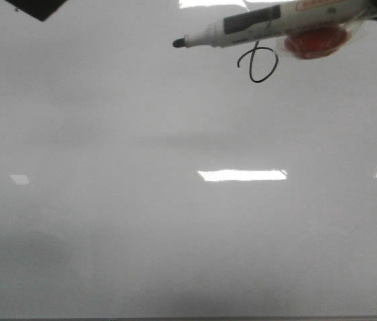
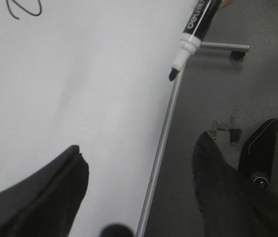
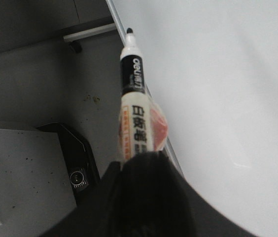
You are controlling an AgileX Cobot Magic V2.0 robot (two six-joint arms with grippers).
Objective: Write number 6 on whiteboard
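The whiteboard (image 1: 175, 200) fills the front view. A small black number 6 (image 1: 259, 64) is drawn near its top right, and part of it shows in the left wrist view (image 2: 25, 7). My right gripper (image 3: 144, 165) is shut on a white marker (image 3: 133, 98) with a black tip and an orange-red patch on its barrel. In the front view the marker (image 1: 255, 25) lies across the top, its tip left of the 6. My left gripper (image 2: 139, 168) is open and empty over the whiteboard's edge (image 2: 163, 143). The marker (image 2: 195, 29) hangs beyond it.
Beside the board is grey floor with a wheeled stand leg (image 2: 225, 47) and a black bracket (image 2: 269, 143). The right wrist view shows the stand leg (image 3: 87, 33) and a black device (image 3: 77, 160) on the floor. Bright light reflections (image 1: 242, 175) lie on the board.
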